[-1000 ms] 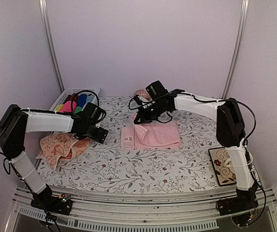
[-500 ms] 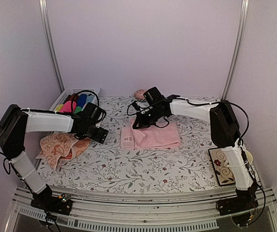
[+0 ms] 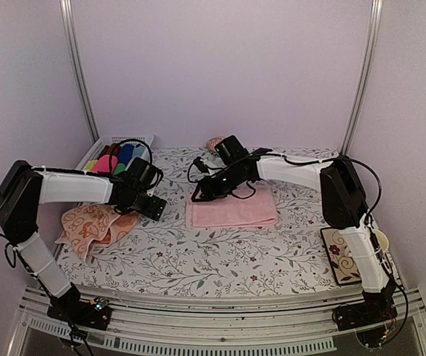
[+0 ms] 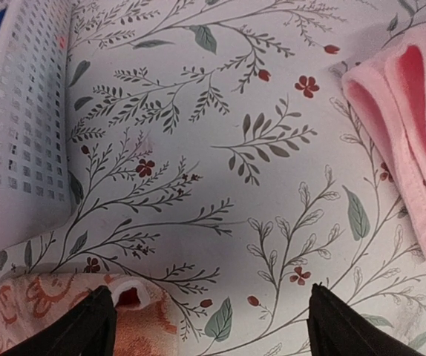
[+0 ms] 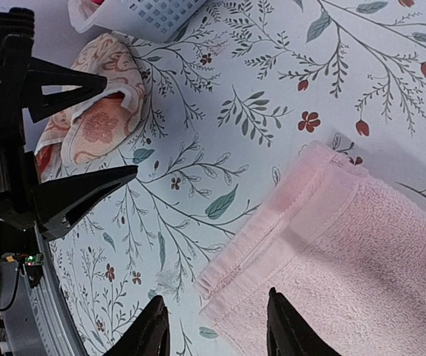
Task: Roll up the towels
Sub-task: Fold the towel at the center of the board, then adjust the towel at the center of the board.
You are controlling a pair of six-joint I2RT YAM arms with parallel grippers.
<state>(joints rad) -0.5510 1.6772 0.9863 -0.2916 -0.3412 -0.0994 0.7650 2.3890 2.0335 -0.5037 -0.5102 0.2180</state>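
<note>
Top external view gives us the plain light pink cloth towel [image 3: 231, 210] lying flat as a folded rectangle at the centre of the frame, on the floral-printed table cover [image 3: 198, 267], with no roll begun that we can see. At the left of the frame the peach-orange cloth towel with a cream swirl pattern [image 3: 90, 226] sits in a crumpled heap, neither spread nor rolled. The right gripper [image 3: 198, 194] hangs over the pink towel's upper left corner. In the right wrist view its jaws stand partly apart above the towel's stitched edge and grip nothing. The left gripper [image 3: 156, 205] hovers between the two towels. In the left wrist view its jaws are spread wide over bare table cover, with the peach towel's edge near one fingertip and the pink towel off at the right edge. Towards the upper left, the white perforated plastic basket [image 3: 98, 152] holds bright rolled cloths [image 3: 116, 158]. We judge the task barely begun: one towel looks laid out ready for rolling, the other needs flattening first, and both rolls are yet to be made.
</note>
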